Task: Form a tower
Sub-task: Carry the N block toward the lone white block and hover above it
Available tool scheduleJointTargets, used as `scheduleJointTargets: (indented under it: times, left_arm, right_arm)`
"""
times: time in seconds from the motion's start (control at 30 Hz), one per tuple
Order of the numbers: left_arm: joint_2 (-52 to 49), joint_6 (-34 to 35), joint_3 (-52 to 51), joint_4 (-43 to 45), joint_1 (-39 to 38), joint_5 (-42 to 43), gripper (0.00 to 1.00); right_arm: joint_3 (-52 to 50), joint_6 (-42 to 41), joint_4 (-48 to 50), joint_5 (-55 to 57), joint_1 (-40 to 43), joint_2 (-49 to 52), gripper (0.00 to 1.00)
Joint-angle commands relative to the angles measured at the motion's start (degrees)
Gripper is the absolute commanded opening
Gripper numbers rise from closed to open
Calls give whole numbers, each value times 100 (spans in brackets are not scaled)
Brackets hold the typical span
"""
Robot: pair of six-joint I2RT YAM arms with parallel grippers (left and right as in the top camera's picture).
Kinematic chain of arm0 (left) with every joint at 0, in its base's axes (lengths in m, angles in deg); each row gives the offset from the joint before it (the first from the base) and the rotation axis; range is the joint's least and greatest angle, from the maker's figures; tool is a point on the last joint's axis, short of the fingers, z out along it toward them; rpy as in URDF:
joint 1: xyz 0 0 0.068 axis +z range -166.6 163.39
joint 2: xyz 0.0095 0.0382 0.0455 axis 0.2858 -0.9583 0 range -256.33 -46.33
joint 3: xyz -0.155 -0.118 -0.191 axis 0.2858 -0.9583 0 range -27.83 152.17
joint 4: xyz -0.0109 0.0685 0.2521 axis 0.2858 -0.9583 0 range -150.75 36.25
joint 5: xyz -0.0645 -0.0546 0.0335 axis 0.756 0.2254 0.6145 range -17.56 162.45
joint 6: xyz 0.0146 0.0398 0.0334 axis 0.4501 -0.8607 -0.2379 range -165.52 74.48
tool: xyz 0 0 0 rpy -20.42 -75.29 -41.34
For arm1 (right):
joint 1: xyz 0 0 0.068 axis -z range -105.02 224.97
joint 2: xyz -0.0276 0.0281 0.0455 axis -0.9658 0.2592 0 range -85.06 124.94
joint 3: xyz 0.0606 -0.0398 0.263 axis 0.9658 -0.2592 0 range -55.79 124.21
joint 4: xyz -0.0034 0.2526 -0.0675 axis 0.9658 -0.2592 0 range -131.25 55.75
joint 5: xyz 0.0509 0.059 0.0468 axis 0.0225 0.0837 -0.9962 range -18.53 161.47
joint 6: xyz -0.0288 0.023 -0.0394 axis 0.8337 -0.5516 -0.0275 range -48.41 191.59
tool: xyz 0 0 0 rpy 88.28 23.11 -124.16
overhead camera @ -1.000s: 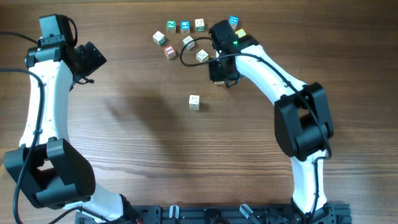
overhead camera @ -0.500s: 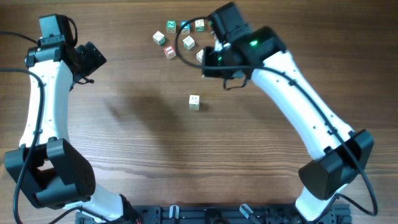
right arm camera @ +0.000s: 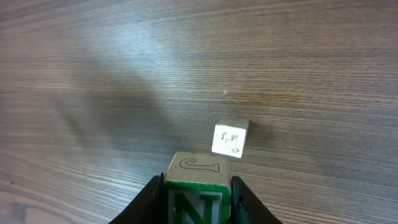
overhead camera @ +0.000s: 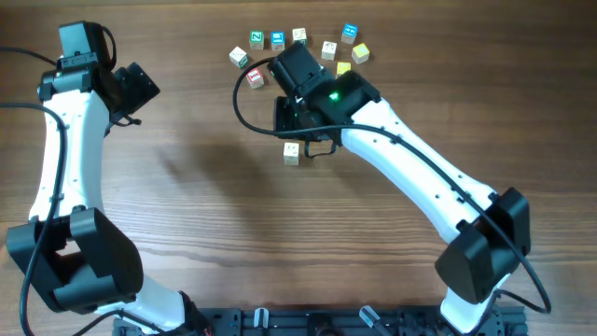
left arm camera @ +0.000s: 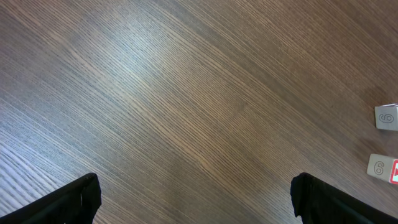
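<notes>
Tower [overhead camera: 292,153] stands as one pale letter cube at mid-frame, and the right gripper [right arm camera: 199,196], clamped on a green-N cube [right arm camera: 198,169], likely must centre above it and lower gently, while the left gripper [overhead camera: 138,89] sits wide open, upper left.

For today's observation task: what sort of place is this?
Probably a robotics lab bench: two white robot arms, a wood-grain table, loose alphabet cubes, one green-N cube in the right claw.

A brown wood-grain table [overhead camera: 187,215] fills every view, its fine grain running side to side in the overhead view and diagonally in the left wrist view. Soft light leaves a pale sheen and blurred grey shadows on its surface. A black rail [overhead camera: 280,325] lines the near edge.
</notes>
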Motion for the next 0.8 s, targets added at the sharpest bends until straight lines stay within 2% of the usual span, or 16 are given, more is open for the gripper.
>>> scheduleJointTargets:
  times: [0.0,0.07,0.23,0.47,0.77]
  left_arm:
    - [107,-66,74,11,15,-55,100]
    - [107,-66,74,11,15,-55,100]
    - [107,-66,74,11,15,-55,100]
    - [107,-66,74,11,15,-55,100]
    - [107,-68,74,11,15,-55,100]
  right_arm:
    - [817,-170,-682,216,46,98,12]
    - [1327,-223,-1156,223,103,101,12]
    - [1362,-271,-1434,511,-52,492,11]
    - [1360,-286,-1362,667,-267,1421,9]
    - [1246,-273,-1086,691,-267,1499,11]
